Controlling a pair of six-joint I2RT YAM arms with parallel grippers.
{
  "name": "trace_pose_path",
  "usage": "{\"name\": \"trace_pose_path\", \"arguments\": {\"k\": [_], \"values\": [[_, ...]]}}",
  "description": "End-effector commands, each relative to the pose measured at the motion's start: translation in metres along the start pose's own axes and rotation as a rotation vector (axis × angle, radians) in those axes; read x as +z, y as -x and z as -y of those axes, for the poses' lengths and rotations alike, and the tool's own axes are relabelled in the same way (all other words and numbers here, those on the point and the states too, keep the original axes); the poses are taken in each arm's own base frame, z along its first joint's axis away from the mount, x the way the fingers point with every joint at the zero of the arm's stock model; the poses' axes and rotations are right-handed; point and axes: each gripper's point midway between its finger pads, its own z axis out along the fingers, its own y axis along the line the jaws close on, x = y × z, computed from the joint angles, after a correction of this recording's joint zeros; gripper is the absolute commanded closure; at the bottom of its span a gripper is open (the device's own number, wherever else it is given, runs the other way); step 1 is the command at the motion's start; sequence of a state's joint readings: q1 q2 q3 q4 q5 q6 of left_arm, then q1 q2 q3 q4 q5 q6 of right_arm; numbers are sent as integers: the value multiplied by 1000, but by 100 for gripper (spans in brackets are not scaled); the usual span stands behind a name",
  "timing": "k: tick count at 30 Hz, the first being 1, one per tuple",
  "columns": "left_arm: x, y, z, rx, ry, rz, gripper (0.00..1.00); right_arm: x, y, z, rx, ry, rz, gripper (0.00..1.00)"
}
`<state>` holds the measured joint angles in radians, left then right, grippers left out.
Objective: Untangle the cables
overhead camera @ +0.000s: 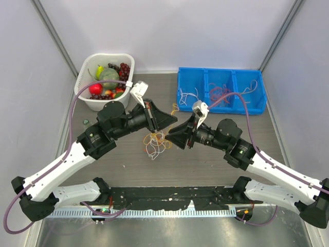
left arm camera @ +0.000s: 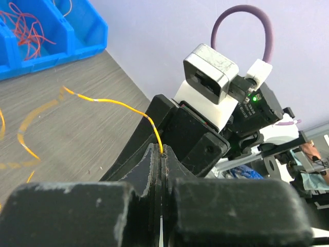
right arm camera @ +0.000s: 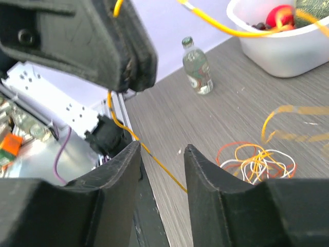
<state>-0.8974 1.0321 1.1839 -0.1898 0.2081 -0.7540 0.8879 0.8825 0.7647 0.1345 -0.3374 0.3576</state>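
Note:
The cables form a small loopy tangle of orange, yellow and white wires on the table between my two grippers; it also shows in the right wrist view. My left gripper is shut on a single yellow wire, pinched at the fingertips. That yellow wire runs down between the spread jaws of my right gripper, which is open and holds nothing. In the top view my right gripper points tip to tip at the left one, just right of the tangle.
A blue three-compartment bin with loose red and white strands stands at the back right. A white basket of toy fruit stands at the back left. A small bottle stands near the basket.

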Motion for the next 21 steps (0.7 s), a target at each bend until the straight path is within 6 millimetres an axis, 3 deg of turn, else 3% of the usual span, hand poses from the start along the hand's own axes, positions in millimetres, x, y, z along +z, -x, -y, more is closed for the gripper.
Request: {"name": "trace_pose_path", "arguments": {"k": [1, 3, 5, 7, 9, 13, 14, 15, 16, 17, 18, 19, 21], "values": [[-3, 23, 14, -24, -42, 101, 100, 9, 50, -1, 38, -30, 207, 63], [-3, 23, 14, -23, -39, 104, 100, 12, 47, 3, 50, -46, 197, 74], [-5, 23, 11, -15, -25, 108, 100, 14, 44, 6, 55, -60, 188, 95], [-8, 24, 2, 11, 24, 116, 97, 12, 46, 17, 69, -125, 193, 99], [-16, 28, -16, 56, 126, 136, 75, 7, 48, 30, 63, -210, 197, 99], [-39, 32, -47, 141, 289, 181, 17, -11, 58, 59, 18, -396, 188, 99], [-44, 32, -53, 155, 317, 192, 13, -16, 73, 62, 6, -419, 213, 99], [-49, 31, -58, 174, 333, 198, 11, -21, 69, 70, -10, -464, 176, 99], [-53, 30, -63, 190, 352, 200, 9, -26, 84, 75, -22, -498, 195, 99], [-58, 30, -66, 203, 368, 207, 8, -31, 82, 85, -32, -549, 165, 99], [-62, 27, -71, 216, 384, 208, 8, -40, 98, 94, -41, -592, 189, 99], [-66, 27, -75, 225, 405, 215, 7, -44, 97, 106, -37, -636, 166, 99], [-71, 20, -85, 250, 436, 201, 7, -69, 123, 140, -21, -756, 204, 99]]}}
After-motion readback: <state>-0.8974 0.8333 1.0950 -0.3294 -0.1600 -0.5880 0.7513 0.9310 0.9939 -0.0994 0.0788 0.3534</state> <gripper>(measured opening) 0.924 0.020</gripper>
